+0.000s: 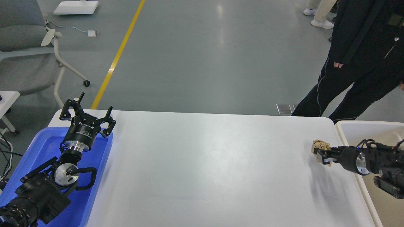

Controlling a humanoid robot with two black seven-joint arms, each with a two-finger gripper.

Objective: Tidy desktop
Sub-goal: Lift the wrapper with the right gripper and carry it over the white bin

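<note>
At right edge of the head view, the right hand (322, 155) is clamped on a crumpled tan paper wad (320, 146), held clear of the white surface (208, 164) w/ a soft shadow below it, so it looks lifted, not resting. Just to its right sits the cream-white bin (347, 126), rim touching the surface's edge; wad is near the rim but not over the opening. At lower left the left hand (86, 115) hangs w/ fingers spread wide, holding nothing, above the far end of the blue tray (34, 148), which sits beside the surface's left edge. Surface itself fills centre of frame, no other loose items seen on it. Person in dark clothes (356, 63) stands upper right, beyond the far corner. Step in hand, prob: carry phase, wad picked and headed for the bin. Next move calls for swinging right past the rim, then letting go only once wad is fully over the opening; a release too soon would prob drop it back on the surface.
</note>
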